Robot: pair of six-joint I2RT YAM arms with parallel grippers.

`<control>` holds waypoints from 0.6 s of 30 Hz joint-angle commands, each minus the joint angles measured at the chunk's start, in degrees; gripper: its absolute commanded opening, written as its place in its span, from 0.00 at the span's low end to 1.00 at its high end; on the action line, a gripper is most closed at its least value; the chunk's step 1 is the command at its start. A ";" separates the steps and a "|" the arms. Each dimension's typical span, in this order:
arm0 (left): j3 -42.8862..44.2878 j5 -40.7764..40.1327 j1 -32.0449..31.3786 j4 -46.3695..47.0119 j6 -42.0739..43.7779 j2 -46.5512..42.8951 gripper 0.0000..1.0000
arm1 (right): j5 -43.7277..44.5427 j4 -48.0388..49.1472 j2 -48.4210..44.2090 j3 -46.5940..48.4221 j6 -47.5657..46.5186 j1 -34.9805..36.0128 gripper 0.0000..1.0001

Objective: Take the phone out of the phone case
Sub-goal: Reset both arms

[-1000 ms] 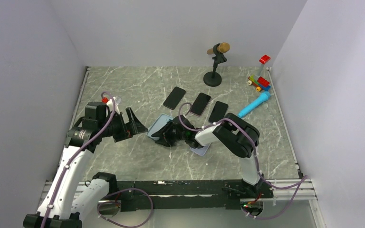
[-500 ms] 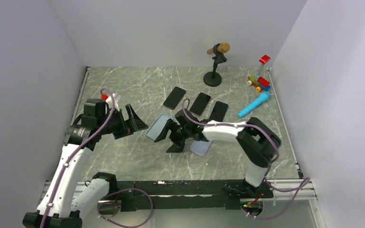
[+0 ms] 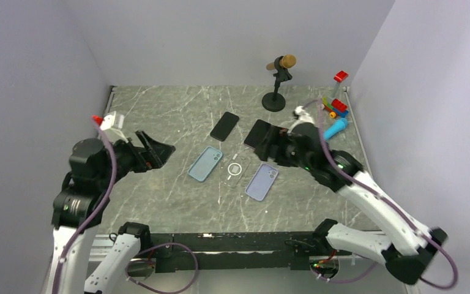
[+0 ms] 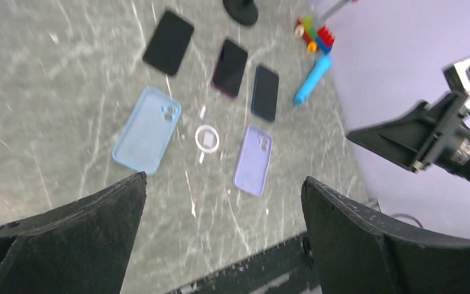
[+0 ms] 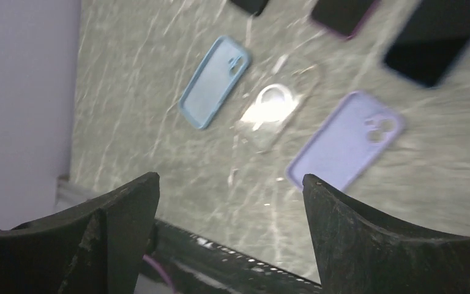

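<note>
Three cases lie in a row mid-table: a light blue case [image 3: 205, 163], a clear case with a white ring [image 3: 235, 168] and a lilac case [image 3: 262, 182]. All show in the left wrist view [image 4: 147, 130] [image 4: 207, 138] [image 4: 253, 159] and in the right wrist view [image 5: 214, 81] [image 5: 273, 104] [image 5: 346, 139]. No phone sits in any of them. Three black phones [image 4: 168, 43] [image 4: 230, 59] [image 4: 265, 92] lie behind them. My left gripper [image 3: 159, 154] [image 4: 224, 179] is open and empty, raised left of the cases. My right gripper [image 3: 268, 146] [image 5: 231, 177] is open and empty, raised over the phones.
A microphone on a round stand [image 3: 275, 92] is at the back. Toy bricks [image 3: 336, 107], a blue tube [image 3: 335, 127] and a red piece [image 3: 341, 76] sit at the back right. Grey walls close in the table on three sides.
My right gripper has lifted off the cases and drawn back to the right, uncovering the clear case. My left arm has risen and pulled back to the left.
</note>
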 commanded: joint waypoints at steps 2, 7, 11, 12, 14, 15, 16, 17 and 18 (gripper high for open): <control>5.61 -10.47 -0.09 4.51 1.48 -3.03 0.99 | 20.13 -14.74 -11.62 8.14 -11.16 -0.95 0.95; 12.24 -16.89 -0.08 6.67 3.90 -2.24 0.99 | 28.99 -20.23 -13.75 21.80 -13.87 -0.96 1.00; 17.09 -19.71 -0.09 6.01 5.96 -1.10 0.99 | 32.26 -23.50 -13.28 30.78 -14.73 -0.98 1.00; 17.62 -20.56 -0.09 6.26 6.59 -0.95 0.99 | 32.57 -23.40 -13.69 31.97 -14.80 -0.98 1.00; 17.92 -21.39 -0.09 7.32 7.31 -0.91 0.99 | 31.68 -20.90 -15.71 32.07 -16.44 -0.95 1.00; 17.99 -21.71 -0.09 7.77 7.65 -0.64 0.99 | 30.14 -18.52 -17.08 30.51 -18.53 -0.95 1.00; 18.27 -22.02 -0.09 7.96 7.93 -0.39 0.99 | 31.01 -15.60 -18.96 28.71 -19.24 -0.95 1.00; 18.65 -22.42 -0.09 7.96 8.07 -0.07 0.99 | 32.01 -13.84 -20.04 26.77 -19.72 -0.96 1.00; 19.02 -22.84 -0.09 7.86 8.14 0.24 0.99 | 32.95 -13.17 -20.51 26.23 -19.93 -1.00 1.00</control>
